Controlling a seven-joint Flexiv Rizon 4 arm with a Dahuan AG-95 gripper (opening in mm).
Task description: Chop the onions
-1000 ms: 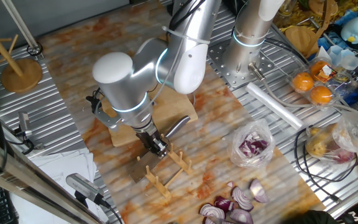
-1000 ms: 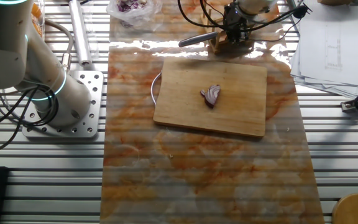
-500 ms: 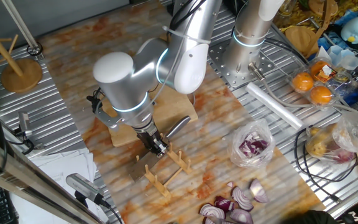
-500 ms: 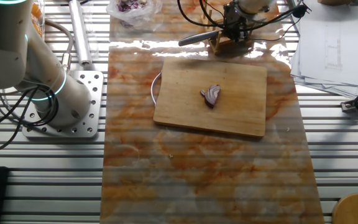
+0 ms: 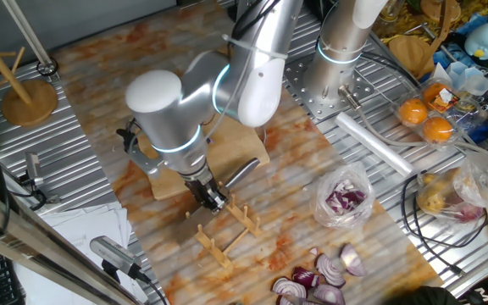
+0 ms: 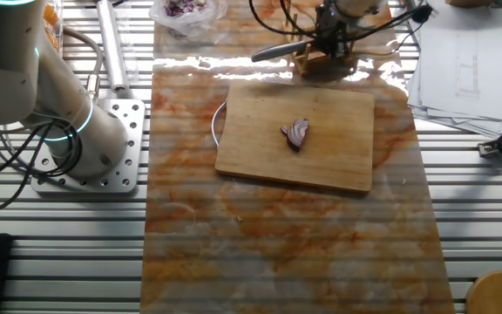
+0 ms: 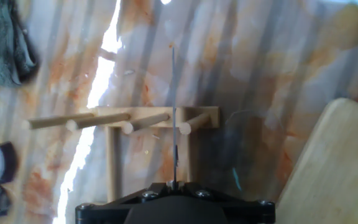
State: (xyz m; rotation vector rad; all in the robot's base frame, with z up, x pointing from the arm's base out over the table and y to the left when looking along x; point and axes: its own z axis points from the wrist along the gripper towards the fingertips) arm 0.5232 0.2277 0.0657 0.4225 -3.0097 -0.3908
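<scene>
A small piece of red onion (image 6: 296,133) lies near the middle of the wooden cutting board (image 6: 260,148); in the one fixed view the arm hides it. My gripper (image 5: 213,201) is off the board's far edge, over a wooden peg rack (image 5: 227,230), and is shut on a knife (image 6: 279,51) with a grey handle. In the hand view the thin blade (image 7: 174,124) runs edge-on from my gripper (image 7: 174,185) across the rack's pegs (image 7: 135,118). The gripper also shows in the other fixed view (image 6: 329,37).
A clear bag of purple chunks (image 5: 343,201) and larger onion wedges (image 5: 320,280) lie beyond the rack. The board's corner (image 7: 340,168) is at the right of the hand view. The arm's base (image 6: 85,148) stands left of the board. Papers (image 6: 469,52) lie to its right.
The knife has risen a little from the peg rack with my gripper; its handle sits slightly higher and the blade still shows beside the rack. The onion piece has not moved.
</scene>
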